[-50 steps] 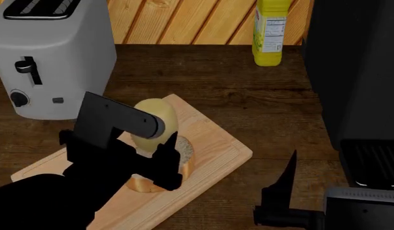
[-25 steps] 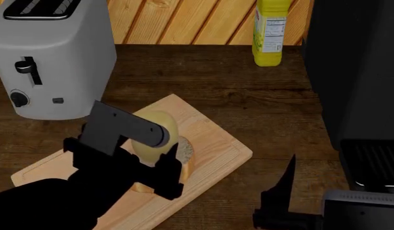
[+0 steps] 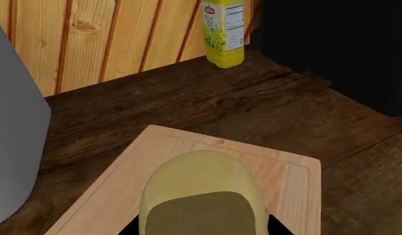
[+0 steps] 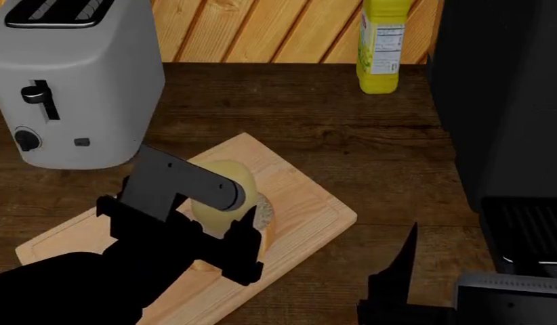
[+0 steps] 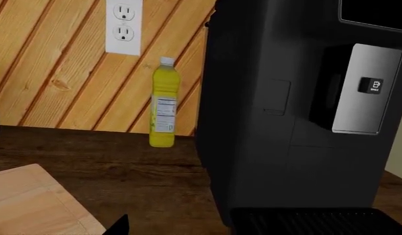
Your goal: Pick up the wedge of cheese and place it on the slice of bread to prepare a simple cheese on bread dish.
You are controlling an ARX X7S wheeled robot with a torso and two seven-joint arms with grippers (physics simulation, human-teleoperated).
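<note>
The wedge of cheese (image 4: 229, 181), a pale yellow rounded lump, sits between the fingers of my left gripper (image 4: 219, 206), which is shut on it. It hangs directly over the slice of bread (image 4: 264, 218); I cannot tell whether they touch. Only the bread's speckled top edge and brown crust show past the gripper. In the left wrist view the cheese (image 3: 199, 188) fills the space between both fingers, above the board, and the bread is hidden. My right gripper (image 4: 398, 281) is open and empty, low at the front right; one fingertip (image 5: 119, 225) shows in its wrist view.
The bread lies on a pale wooden cutting board (image 4: 305, 203). A grey toaster (image 4: 70, 81) stands at the back left, a yellow labelled bottle (image 4: 383, 47) at the back by the wooden wall, and a tall black coffee machine (image 4: 505, 101) on the right.
My left gripper has come down and slightly right with the cheese, bringing it lower over the bread. The right arm has barely moved.
</note>
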